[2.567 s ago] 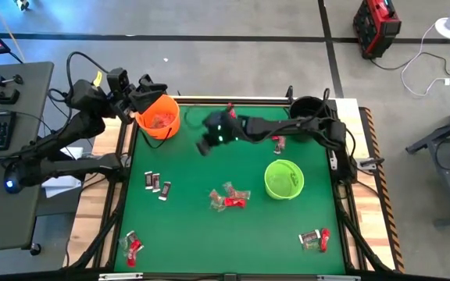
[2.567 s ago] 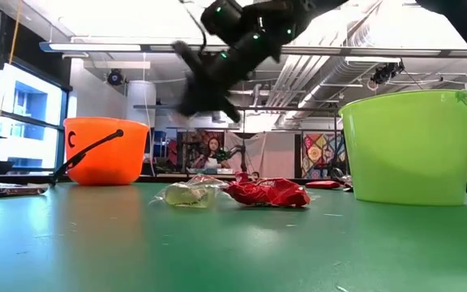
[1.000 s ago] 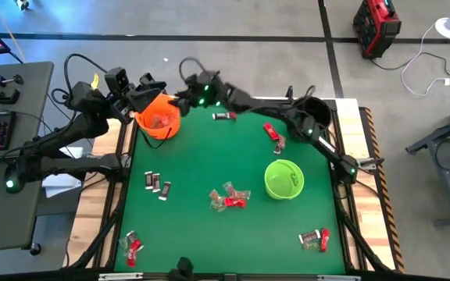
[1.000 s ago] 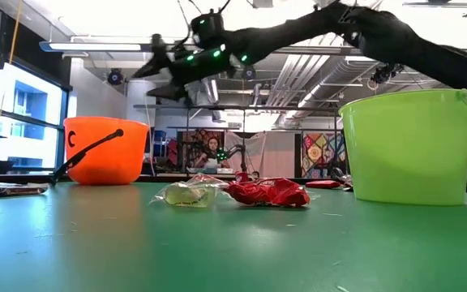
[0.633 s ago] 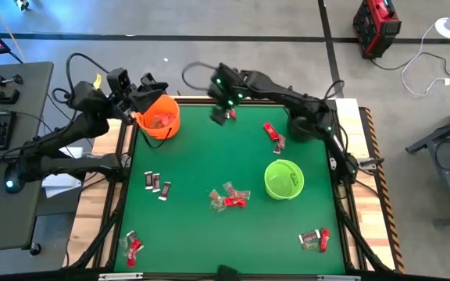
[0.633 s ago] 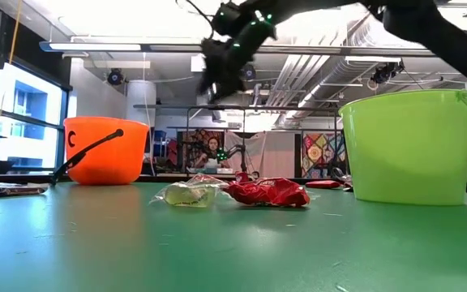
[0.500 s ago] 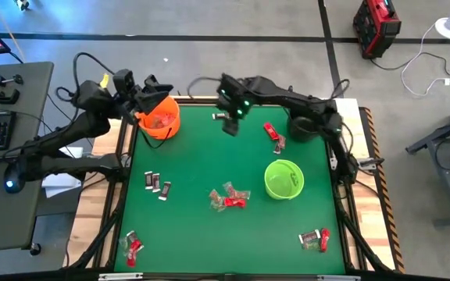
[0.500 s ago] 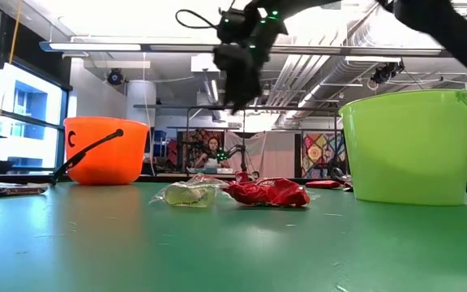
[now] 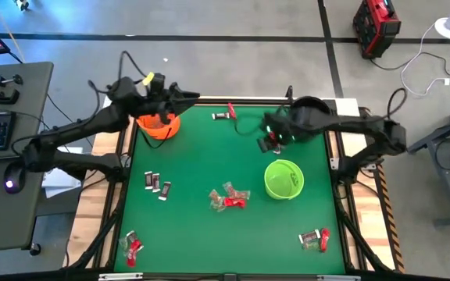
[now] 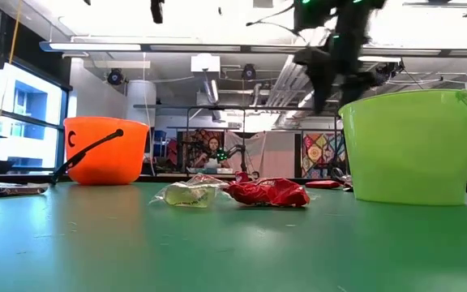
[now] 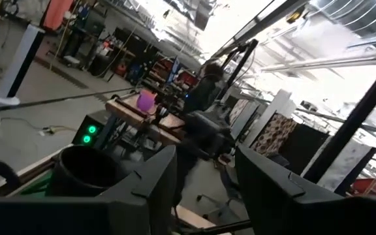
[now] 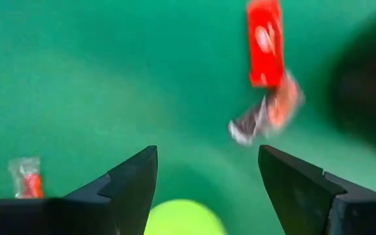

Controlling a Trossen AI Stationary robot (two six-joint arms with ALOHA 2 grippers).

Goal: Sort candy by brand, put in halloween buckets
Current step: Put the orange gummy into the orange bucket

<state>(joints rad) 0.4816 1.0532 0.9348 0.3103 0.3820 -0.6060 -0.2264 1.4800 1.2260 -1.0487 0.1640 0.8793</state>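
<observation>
The right gripper [image 12: 207,186] hangs wide open and empty over the green table [image 9: 201,156] — just beyond the lime green bucket [image 9: 283,179], beside the black bucket [image 9: 309,117] at the far right corner, above a red candy bar [image 12: 265,42] and a crumpled wrapper [image 12: 266,114]. The left gripper [image 11: 204,189], parted and holding nothing, hovers by the orange bucket [image 9: 159,125] at the far left. Candy lies scattered across the table — dark pieces [image 9: 157,184] at left, red and clear pieces [image 9: 230,196] mid-table.

Black bucket [image 9: 309,105] half hidden under right arm [image 9: 350,125].
</observation>
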